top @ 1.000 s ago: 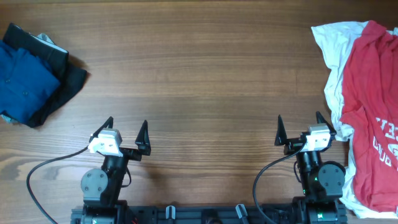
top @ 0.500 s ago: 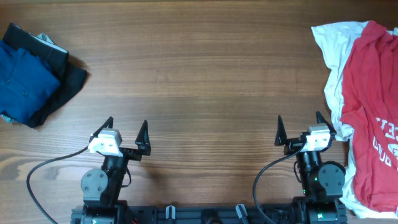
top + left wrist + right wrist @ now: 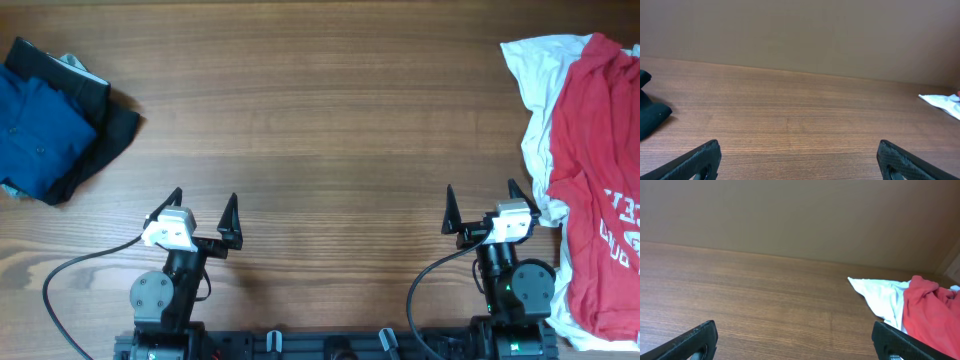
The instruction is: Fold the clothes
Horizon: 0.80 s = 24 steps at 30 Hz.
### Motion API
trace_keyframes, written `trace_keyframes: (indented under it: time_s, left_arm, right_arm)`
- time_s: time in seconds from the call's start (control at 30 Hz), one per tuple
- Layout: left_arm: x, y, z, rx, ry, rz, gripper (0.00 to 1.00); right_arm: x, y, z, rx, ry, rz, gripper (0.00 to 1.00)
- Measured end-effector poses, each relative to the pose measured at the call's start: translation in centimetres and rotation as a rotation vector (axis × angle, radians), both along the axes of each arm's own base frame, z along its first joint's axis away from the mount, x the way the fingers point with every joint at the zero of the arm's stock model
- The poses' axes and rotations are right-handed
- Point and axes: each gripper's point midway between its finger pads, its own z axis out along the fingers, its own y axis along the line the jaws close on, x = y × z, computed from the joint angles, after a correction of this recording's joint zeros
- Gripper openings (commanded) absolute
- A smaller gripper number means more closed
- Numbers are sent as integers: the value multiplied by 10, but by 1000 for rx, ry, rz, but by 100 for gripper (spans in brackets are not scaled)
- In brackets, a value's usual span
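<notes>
The red T-shirt [image 3: 600,170] with white lettering lies crumpled at the table's right edge, on top of a white garment [image 3: 535,85]. It also shows at the right of the right wrist view [image 3: 930,315]. My right gripper [image 3: 481,207] is open and empty, just left of the shirt and not touching it. My left gripper [image 3: 203,207] is open and empty near the front edge at the left, far from the shirt. In each wrist view only the fingertips show, at the bottom corners.
A pile of blue and black clothes [image 3: 55,120] lies at the far left; its black edge shows in the left wrist view [image 3: 650,112]. The white garment's corner shows in the right wrist view [image 3: 880,297]. Bare wood table [image 3: 320,120] lies between the piles.
</notes>
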Motion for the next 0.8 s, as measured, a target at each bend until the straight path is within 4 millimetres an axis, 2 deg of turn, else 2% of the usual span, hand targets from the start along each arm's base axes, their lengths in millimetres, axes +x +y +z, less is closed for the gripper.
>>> trace_keyframes:
  time_s: [0.8]
  left_arm:
    - [0, 0, 0, 0, -1, 0, 100]
  right_arm:
    - [0, 2, 0, 18, 2, 9, 100]
